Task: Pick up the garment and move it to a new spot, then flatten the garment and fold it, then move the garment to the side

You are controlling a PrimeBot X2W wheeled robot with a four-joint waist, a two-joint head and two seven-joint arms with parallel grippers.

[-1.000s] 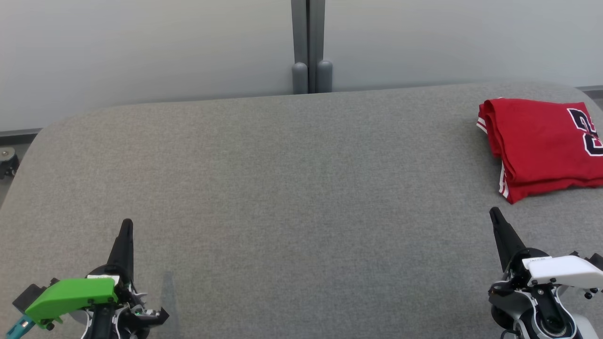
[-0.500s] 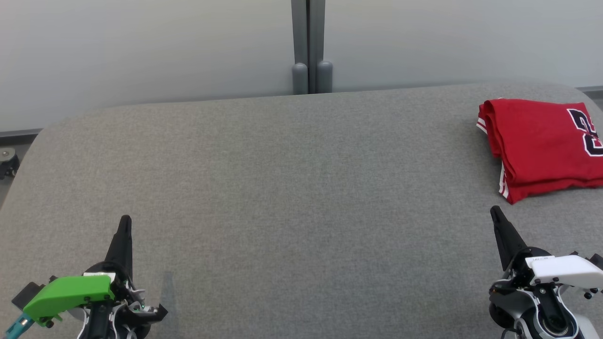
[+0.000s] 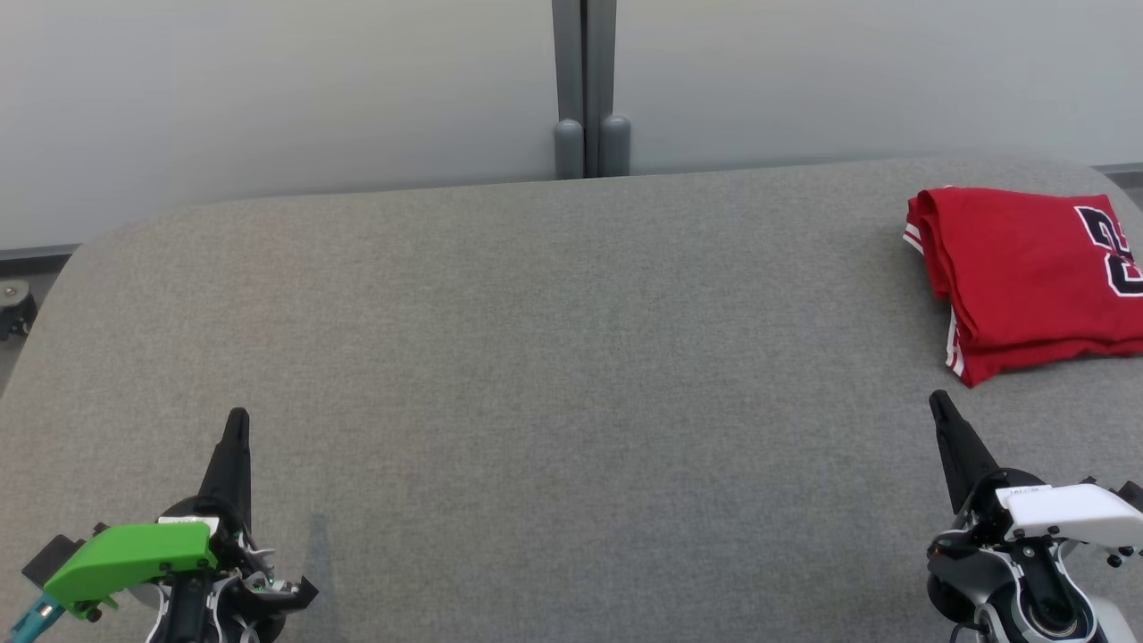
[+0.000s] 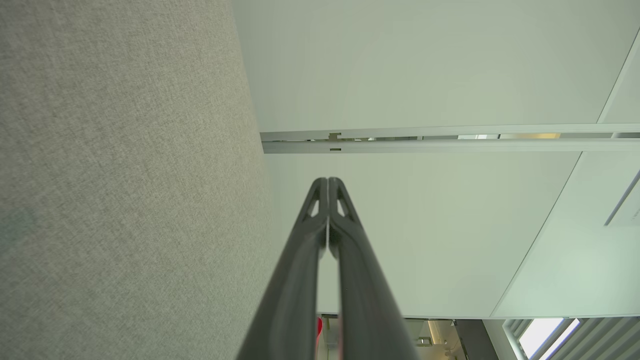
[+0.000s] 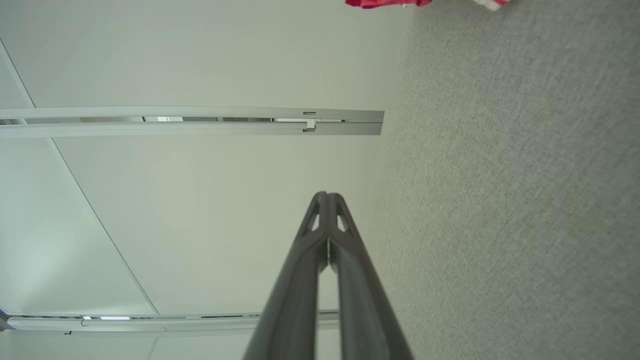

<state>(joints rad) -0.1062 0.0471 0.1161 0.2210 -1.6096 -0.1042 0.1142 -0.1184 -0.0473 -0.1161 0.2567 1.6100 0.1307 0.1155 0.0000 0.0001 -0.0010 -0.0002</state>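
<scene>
Left pincer [image 3: 237, 420] and right pincer [image 3: 936, 399] are both closed and empty. You will find the red shirt [image 3: 1027, 268] folded on the table [image 3: 571, 357], ahead and right of the right pincer, not touching it. Treat the move-aside step as apparently complete; no further grasp seems required.

A wide stretch of the grey table [image 3: 554, 375] is being left open between the left gripper [image 3: 237, 420] and the right gripper [image 3: 937, 402] at its near edge. The far right corner is being taken up by the folded red garment [image 3: 1018, 277], just beyond the right gripper. The far side is being closed off by the pale wall [image 3: 268, 89] and its grey post [image 3: 585, 98].
</scene>
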